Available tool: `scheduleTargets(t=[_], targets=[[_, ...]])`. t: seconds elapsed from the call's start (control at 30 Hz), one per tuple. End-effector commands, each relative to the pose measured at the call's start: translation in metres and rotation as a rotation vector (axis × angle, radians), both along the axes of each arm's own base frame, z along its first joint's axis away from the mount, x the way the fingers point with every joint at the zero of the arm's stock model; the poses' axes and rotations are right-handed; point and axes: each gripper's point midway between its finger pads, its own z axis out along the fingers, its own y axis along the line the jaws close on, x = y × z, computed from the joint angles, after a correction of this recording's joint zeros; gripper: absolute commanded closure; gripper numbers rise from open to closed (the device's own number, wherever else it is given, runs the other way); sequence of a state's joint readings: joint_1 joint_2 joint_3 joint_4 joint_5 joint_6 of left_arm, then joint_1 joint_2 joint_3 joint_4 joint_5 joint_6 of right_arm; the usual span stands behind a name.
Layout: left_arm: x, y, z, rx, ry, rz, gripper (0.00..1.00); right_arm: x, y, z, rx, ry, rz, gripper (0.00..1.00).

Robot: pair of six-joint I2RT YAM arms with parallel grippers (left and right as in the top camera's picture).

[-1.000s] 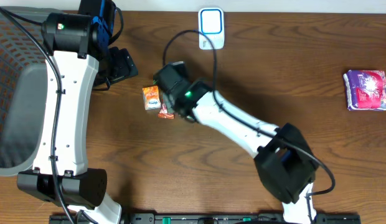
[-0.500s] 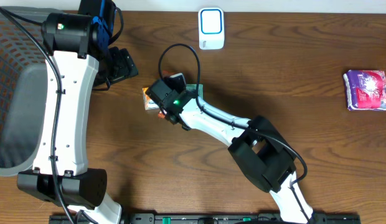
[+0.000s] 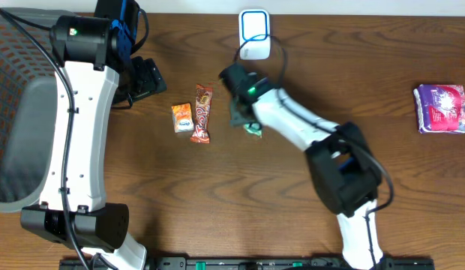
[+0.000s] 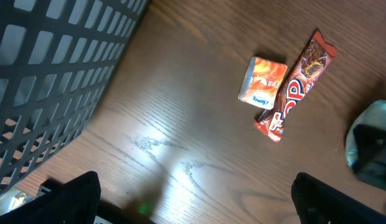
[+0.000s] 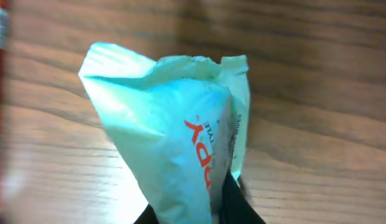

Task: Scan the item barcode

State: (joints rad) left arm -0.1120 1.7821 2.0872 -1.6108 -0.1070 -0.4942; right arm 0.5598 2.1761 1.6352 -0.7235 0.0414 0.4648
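While pinched at its lower end between the right fingers (image 5: 241, 206), the packet (image 5: 174, 137) stands with its crimped top edge away from the wrist camera. It is pale green with orange lettering running along one face. Whether it touches the worktop (image 3: 382, 67) cannot be told. From overhead, the packet (image 3: 253, 130) shows just beside the right arm's head, near the middle of the worktop and below the white scanner (image 3: 255, 34), which stands at the far edge. To its left lie a bar (image 3: 202, 114) in a red-brown wrapper and, just beside that, an orange sachet (image 3: 181, 118); both are apart from the packet. A purple pack (image 3: 441, 109) lies well apart at the right edge. The left fingers (image 4: 75, 196) are spread wide and hold nothing, hanging over bare wood beside a black mesh basket (image 4: 50, 74).
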Motion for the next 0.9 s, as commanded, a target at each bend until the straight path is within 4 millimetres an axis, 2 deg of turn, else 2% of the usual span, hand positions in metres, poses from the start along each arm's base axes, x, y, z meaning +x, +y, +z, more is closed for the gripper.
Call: scheduleTargets(t=[0.0, 0.03, 0.07, 0.1, 0.17, 0.2, 0.23, 0.27, 0.33, 0.4, 0.43, 0.5, 0.6, 0.63, 0.7, 0.8, 0.87], targets=[[-0.012, 0.002, 0.000, 0.011, 0.047, 0.002, 0.03, -0.009, 0.019, 0.030, 0.407, 0.175, 0.095, 0.85], [-0.012, 0.002, 0.000, 0.011, 0.047, 0.002, 0.02, -0.008, 0.014, 0.047, 0.586, 0.232, 0.124, 0.85], [-0.012, 0.002, 0.000, 0.011, 0.047, 0.002, 0.02, -0.007, 0.009, 0.059, 0.685, 0.254, 0.148, 0.87], [-0.012, 0.002, 0.000, 0.011, 0.047, 0.002, 0.02, -0.007, 0.005, 0.065, 0.742, 0.261, 0.166, 0.88], [-0.012, 0.002, 0.000, 0.011, 0.047, 0.002, 0.02, -0.004, -0.020, 0.080, 0.864, 0.265, 0.191, 0.91], [-0.012, 0.002, 0.000, 0.011, 0.047, 0.002, 0.02, -0.004, -0.039, 0.080, 0.894, 0.271, 0.177, 0.92], [-0.012, 0.002, 0.000, 0.011, 0.047, 0.002, 0.02, -0.005, -0.046, 0.078, 0.896, 0.272, 0.170, 0.93], [-0.012, 0.002, 0.000, 0.011, 0.047, 0.002, 0.02, -0.007, -0.060, 0.071, 0.896, 0.284, 0.142, 0.93], [-0.012, 0.002, 0.000, 0.011, 0.047, 0.002, 0.02, -0.014, -0.075, 0.056, 0.897, 0.311, 0.095, 0.87], [-0.012, 0.002, 0.000, 0.011, 0.047, 0.002, 0.02, -0.022, -0.095, 0.031, 0.885, 0.325, 0.034, 0.99], [-0.012, 0.002, 0.000, 0.011, 0.047, 0.002, 0.02, -0.024, -0.107, 0.022, 0.863, 0.327, -0.001, 0.99], [-0.012, 0.002, 0.000, 0.011, 0.047, 0.002, 0.02, -0.019, -0.118, 0.021, 0.848, 0.311, -0.024, 0.99], [-0.012, 0.002, 0.000, 0.011, 0.047, 0.002, 0.02, -0.005, -0.127, 0.033, 0.813, 0.267, -0.046, 0.94], [-0.012, 0.002, 0.000, 0.011, 0.047, 0.002, 0.02, 0.001, -0.130, 0.040, 0.771, 0.244, -0.052, 0.93], [-0.012, 0.002, 0.000, 0.011, 0.047, 0.002, 0.02, 0.012, -0.147, 0.048, 0.579, 0.200, -0.098, 0.93], [-0.012, 0.002, 0.000, 0.011, 0.047, 0.002, 0.02, 0.017, -0.179, 0.052, 0.214, 0.151, -0.251, 0.93], [-0.012, 0.002, 0.000, 0.011, 0.047, 0.002, 0.02, 0.015, -0.184, 0.057, -0.056, 0.073, -0.301, 0.93]])
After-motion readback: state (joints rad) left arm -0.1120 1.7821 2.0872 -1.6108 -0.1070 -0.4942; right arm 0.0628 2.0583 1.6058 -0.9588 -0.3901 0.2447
